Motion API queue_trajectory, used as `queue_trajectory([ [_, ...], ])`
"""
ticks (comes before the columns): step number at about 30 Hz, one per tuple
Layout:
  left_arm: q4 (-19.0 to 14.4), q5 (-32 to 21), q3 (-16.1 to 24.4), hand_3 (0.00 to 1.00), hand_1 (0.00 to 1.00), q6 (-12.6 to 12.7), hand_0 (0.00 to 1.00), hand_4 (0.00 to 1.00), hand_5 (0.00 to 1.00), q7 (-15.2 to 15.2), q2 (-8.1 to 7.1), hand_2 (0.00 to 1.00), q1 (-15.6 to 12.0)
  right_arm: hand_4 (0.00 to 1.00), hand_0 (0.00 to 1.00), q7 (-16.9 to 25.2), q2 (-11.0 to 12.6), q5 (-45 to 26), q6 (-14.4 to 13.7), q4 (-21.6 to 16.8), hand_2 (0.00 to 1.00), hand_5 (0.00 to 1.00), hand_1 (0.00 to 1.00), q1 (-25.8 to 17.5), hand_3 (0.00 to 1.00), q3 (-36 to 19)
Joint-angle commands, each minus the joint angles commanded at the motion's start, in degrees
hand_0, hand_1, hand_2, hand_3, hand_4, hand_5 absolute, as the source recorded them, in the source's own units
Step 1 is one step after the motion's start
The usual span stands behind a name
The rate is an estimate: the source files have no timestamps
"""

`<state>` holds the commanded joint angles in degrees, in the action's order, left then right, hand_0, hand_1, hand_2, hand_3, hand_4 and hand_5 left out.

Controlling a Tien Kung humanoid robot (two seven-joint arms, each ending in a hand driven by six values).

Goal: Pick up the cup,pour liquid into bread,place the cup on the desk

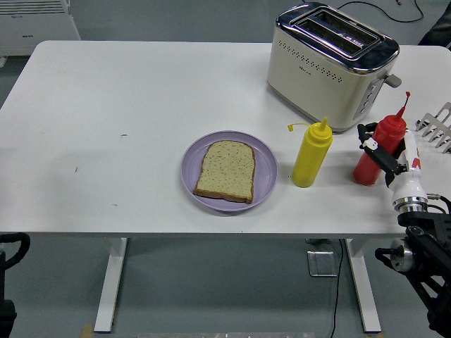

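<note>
No cup is in view. A red squeeze bottle (371, 158) stands on the white table at the right, its nozzle tilted slightly to the right. My right hand (386, 156) comes up from the lower right; its black fingers (372, 146) wrap around the bottle's body. To the left of it stands a yellow squeeze bottle (311, 156) with its cap hanging off. A slice of brown bread (225, 170) lies on a purple plate (266, 169) at the table's middle front. My left arm (10, 248) rests at the lower left corner, below the table edge.
A cream and chrome toaster (328, 63) stands behind the bottles at the back right. A white wire rack (437, 125) pokes in at the right edge, close to the red bottle. The table's left half is bare.
</note>
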<state>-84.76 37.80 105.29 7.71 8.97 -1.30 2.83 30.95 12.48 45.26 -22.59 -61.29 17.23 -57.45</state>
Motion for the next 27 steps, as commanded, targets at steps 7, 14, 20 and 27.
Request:
queue_trajectory([
  [7, 0.0, 0.0, 0.0, 0.672, 0.741, 0.0, 0.721, 0.65, 0.998, 0.0, 0.01, 0.74, 0.1, 0.808, 0.414, -0.3, 0.3, 1.7, -0.1, -0.4, 0.465, 0.248, 0.465, -0.8, 0.462, 0.2],
  [14, 0.0, 0.0, 0.1, 0.672, 0.741, 0.0, 0.721, 0.65, 0.998, 0.1, 0.01, 0.74, 0.0, 0.816, 0.486, -0.8, 0.8, 2.7, 0.0, -0.8, 0.522, 0.247, 0.527, -2.0, 0.53, 0.0],
  [20, 0.0, 0.0, 0.0, 0.673, 0.74, 0.0, 0.721, 0.649, 0.998, 0.1, 0.02, 0.74, 0.1, 0.825, 0.59, -1.2, 0.8, 3.5, 0.1, -0.6, 0.58, 0.247, 0.605, -2.2, 0.656, -0.3],
  [27, -0.1, 0.0, 0.0, 0.672, 0.74, 0.0, 0.72, 0.648, 0.998, 0.1, 0.01, 0.74, 0.2, 0.829, 0.698, -1.5, 1.0, 4.8, -0.3, -0.2, 0.651, 0.244, 0.679, -2.4, 0.766, -1.0],
])
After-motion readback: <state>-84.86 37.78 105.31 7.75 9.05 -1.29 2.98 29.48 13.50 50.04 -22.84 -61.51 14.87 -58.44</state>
